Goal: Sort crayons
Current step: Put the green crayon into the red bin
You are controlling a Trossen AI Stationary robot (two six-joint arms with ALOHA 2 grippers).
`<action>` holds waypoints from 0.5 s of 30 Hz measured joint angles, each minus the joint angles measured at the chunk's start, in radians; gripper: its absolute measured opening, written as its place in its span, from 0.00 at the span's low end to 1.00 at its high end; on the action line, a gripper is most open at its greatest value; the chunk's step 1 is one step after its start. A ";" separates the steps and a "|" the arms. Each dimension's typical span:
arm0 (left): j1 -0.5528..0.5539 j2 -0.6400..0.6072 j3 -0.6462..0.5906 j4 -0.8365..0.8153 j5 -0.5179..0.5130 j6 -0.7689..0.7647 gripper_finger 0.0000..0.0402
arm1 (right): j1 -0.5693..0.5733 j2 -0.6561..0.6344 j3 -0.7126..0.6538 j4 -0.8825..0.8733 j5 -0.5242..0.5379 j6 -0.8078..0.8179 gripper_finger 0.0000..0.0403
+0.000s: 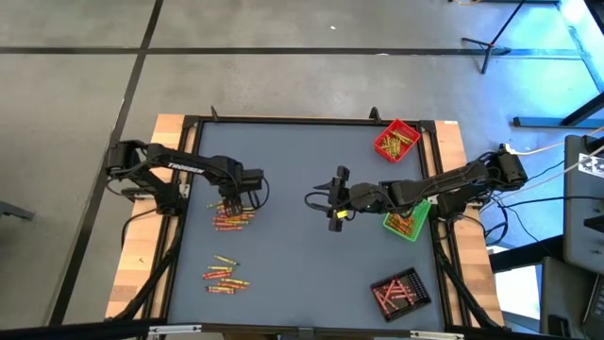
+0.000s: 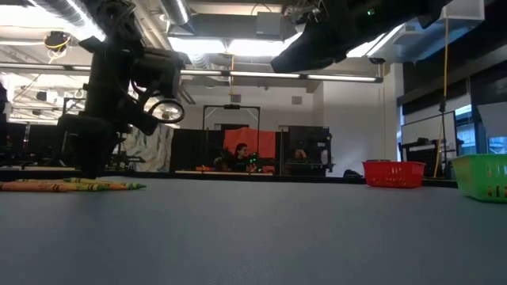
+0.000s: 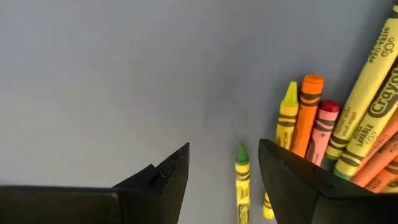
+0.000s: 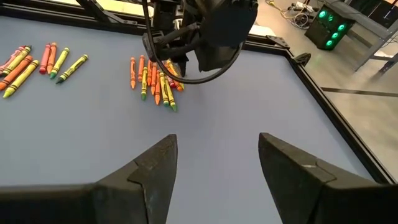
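Grey desk: we see left gripper part open, empty, low over crayons near left edge; green-tipped crayon lies lengthwise between fingers. Right gripper idle mid-desk, open, empty.

The crayons under the black left gripper are showing yellow, orange and red paper wrappers with black bands and lettering, and one yellow crayon with a green tip is lying between its fingers. On the grey-blue table, a red tray, a green tray and a black tray are standing out. The black right gripper is showing dark against the table.
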 joint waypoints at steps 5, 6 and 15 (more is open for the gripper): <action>0.013 0.000 0.012 -0.079 -0.004 -0.062 0.44 | 0.000 0.000 0.000 0.000 0.000 0.000 0.55; 0.018 0.000 0.006 -0.074 0.014 -0.063 0.44 | 0.000 0.000 0.000 0.000 0.000 0.000 0.55; 0.049 0.000 -0.050 -0.053 0.105 -0.047 0.43 | 0.000 0.000 0.000 -0.002 0.000 0.000 0.55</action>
